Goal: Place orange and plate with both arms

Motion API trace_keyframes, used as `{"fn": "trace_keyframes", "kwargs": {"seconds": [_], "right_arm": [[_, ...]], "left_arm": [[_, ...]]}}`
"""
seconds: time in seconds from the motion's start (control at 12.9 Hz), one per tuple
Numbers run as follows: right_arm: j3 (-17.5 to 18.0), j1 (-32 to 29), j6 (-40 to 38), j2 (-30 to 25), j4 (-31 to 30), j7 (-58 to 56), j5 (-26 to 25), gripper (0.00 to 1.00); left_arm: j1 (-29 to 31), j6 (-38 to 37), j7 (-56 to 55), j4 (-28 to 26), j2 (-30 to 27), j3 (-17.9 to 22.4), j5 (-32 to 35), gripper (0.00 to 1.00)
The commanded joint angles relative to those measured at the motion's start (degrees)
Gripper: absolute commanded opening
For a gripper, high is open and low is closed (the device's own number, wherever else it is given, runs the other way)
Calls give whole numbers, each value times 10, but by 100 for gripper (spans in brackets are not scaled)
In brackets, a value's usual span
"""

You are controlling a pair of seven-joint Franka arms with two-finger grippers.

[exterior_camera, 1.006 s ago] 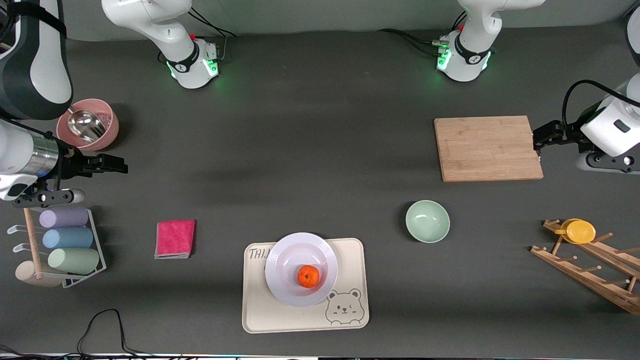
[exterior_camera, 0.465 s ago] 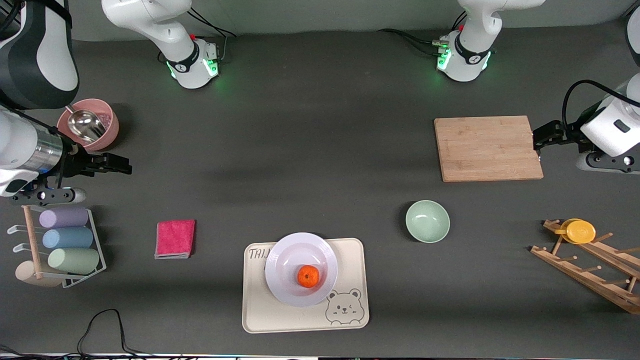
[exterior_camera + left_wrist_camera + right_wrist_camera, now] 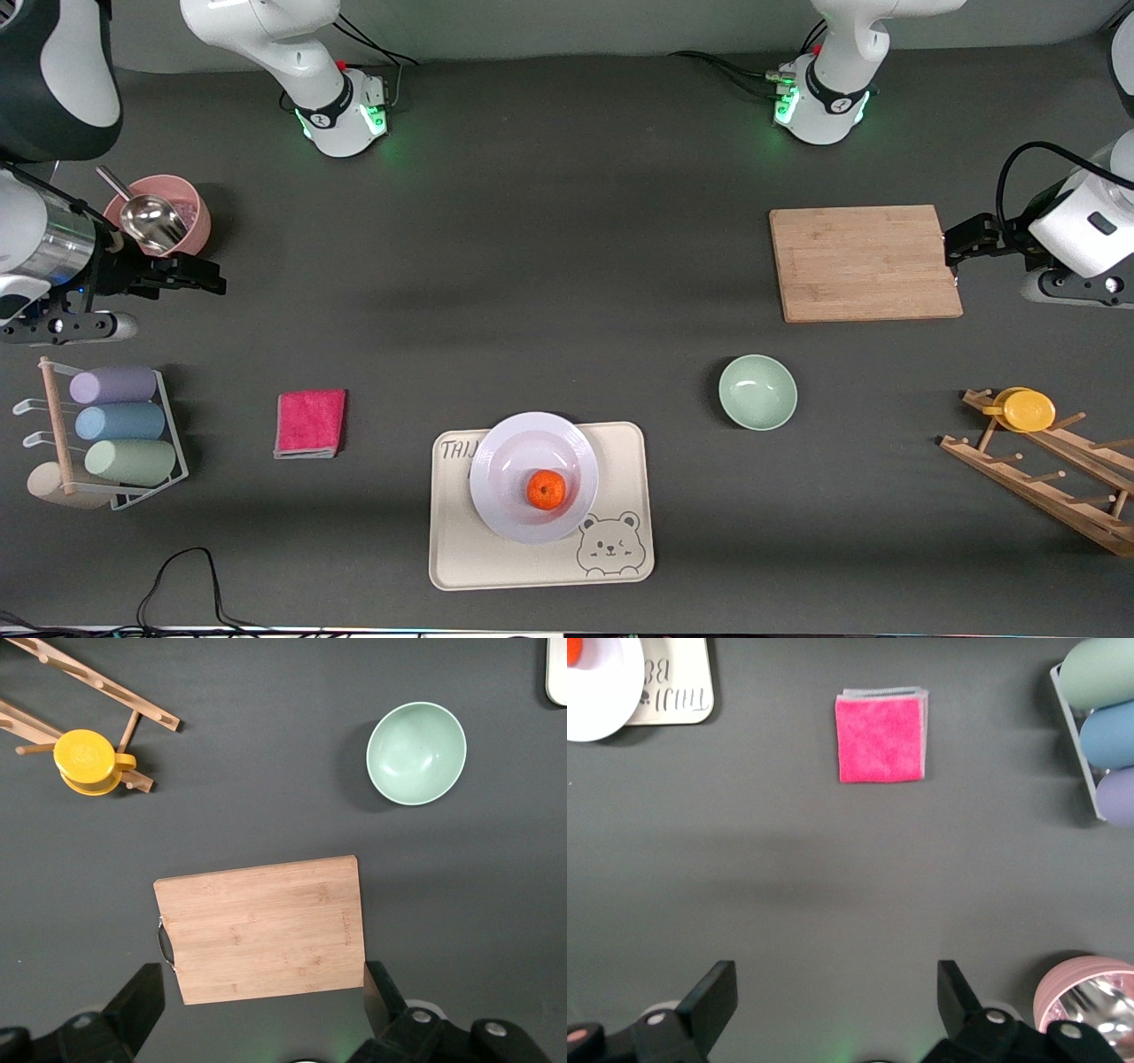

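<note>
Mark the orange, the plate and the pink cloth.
orange (image 3: 547, 489), front view, middle of the fruit
plate (image 3: 505, 461), front view, bare white rim
pink cloth (image 3: 881, 737), right wrist view, centre of the folded square

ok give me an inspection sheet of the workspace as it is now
surface: dark grey table
job's things: orange on plate, plate on bear tray
clutter: green bowl, cutting board, pink cloth, pink bowl holding a scoop, cup rack, wooden rack with yellow cup
grippers: left gripper open, empty, over the board's edge; right gripper open, empty, over bare table beside the pink bowl
cables: black cable at the table's near edge; cables at both bases
surroundings: nothing seen
</note>
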Motion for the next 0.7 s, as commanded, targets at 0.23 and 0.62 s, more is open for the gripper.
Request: {"fn": "trace_keyframes", "kwargs": {"seconds": [0.23,0.62], "right_arm": [[-9,32,36,-107,-106,4,-10,100],[-50,69,37,-121,-108,4,-17,100]], "left_arm": [[-7,-9,0,3,-4,5,1,100],[-7,-9,0,3,-4,5,1,100]]}}
